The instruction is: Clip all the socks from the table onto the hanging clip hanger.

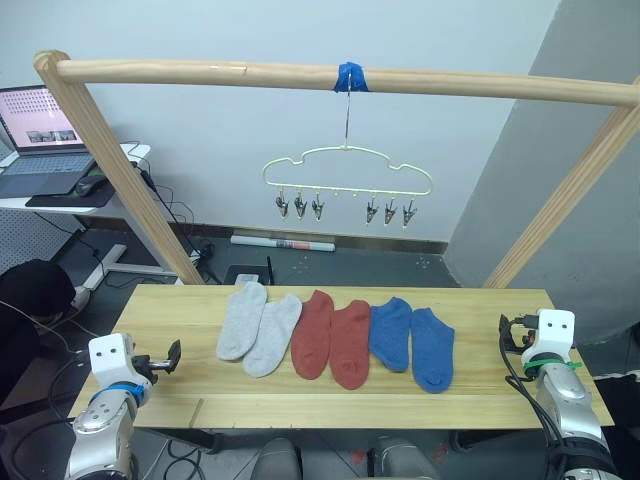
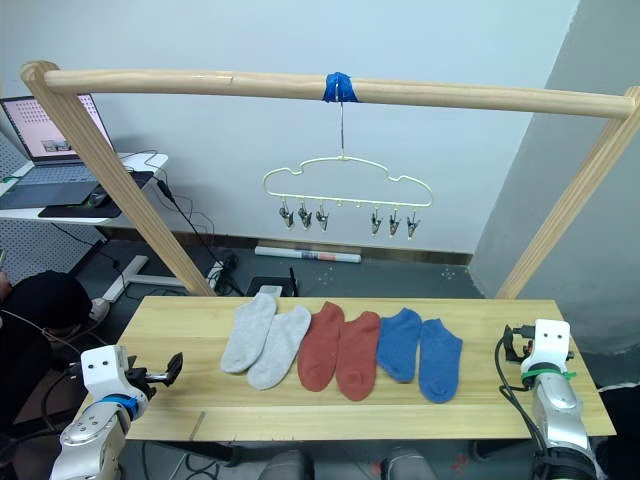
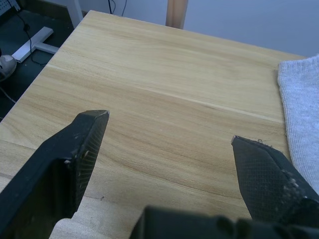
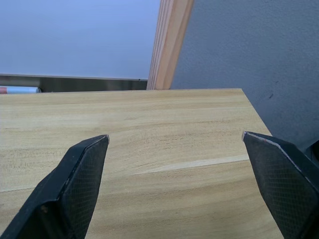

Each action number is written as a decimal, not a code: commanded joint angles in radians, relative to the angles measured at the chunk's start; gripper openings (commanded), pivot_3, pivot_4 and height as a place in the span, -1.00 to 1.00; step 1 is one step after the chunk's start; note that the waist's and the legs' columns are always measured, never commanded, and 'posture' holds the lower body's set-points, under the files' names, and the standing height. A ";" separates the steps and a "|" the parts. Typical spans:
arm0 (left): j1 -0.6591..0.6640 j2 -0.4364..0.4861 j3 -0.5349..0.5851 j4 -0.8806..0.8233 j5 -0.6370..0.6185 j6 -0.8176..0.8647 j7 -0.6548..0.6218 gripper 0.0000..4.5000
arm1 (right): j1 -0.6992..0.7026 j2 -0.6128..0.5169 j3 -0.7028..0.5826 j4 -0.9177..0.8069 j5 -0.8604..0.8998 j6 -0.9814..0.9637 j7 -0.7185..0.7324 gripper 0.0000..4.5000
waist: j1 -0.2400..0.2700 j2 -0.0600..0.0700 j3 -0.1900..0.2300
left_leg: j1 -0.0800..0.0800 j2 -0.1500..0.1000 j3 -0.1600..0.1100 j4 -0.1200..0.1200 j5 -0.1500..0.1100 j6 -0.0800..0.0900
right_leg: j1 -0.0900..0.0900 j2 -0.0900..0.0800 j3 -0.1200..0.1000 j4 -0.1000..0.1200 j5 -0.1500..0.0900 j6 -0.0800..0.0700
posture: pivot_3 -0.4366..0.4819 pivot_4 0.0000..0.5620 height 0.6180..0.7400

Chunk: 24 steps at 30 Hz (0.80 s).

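six socks [image 1: 335, 337] are lying side by side across the middle of the table [image 1: 160, 305]: two grey toward its left end, two red in the centre, two blue toward its right end. the hanger [image 1: 347, 172] is hanging from the pole [image 1: 200, 71] above, clips bare. the left gripper [image 3: 169, 144] is hovering over the table's left end, fingers spread wide, grey sock just beside one. the right gripper [image 4: 174, 149] is hovering over the right end, fingers wide, holding nothing.
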 commanded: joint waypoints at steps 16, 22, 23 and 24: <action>0.116 0.055 0.058 -0.306 -0.109 0.079 -0.117 0.99 | 0.011 -0.047 0.078 -0.243 0.025 0.053 0.181 1.00 | -0.004 0.000 0.001 | 0.000 0.000 0.000 0.000 0.000 0.000 | 0.000 0.000 0.000 0.000 0.000 0.000 | 0.19 -0.68 1.00; 0.056 0.087 0.015 -0.573 -0.214 0.222 -0.196 0.99 | -0.014 -0.079 0.178 -0.532 0.167 0.268 0.419 1.00 | 0.003 0.001 0.003 | 0.000 0.001 -0.001 0.000 0.000 0.000 | 0.000 0.000 -0.001 0.000 -0.004 -0.007 | 0.17 -0.71 1.00; 0.018 0.085 -0.010 -0.594 -0.215 0.241 -0.200 0.99 | -0.032 -0.078 0.196 -0.575 0.202 0.311 0.453 1.00 | 0.005 0.001 0.004 | 0.000 0.000 -0.001 0.000 0.000 0.000 | 0.000 0.000 -0.001 0.000 -0.004 -0.006 | 0.15 -0.71 1.00; -0.016 0.082 -0.030 -0.605 -0.210 0.254 -0.202 0.99 | -0.048 -0.075 0.209 -0.610 0.229 0.346 0.478 1.00 | 0.005 0.001 0.004 | -0.001 0.000 -0.001 0.000 0.000 0.000 | 0.000 0.000 -0.001 0.000 -0.003 -0.006 | 0.13 -0.71 1.00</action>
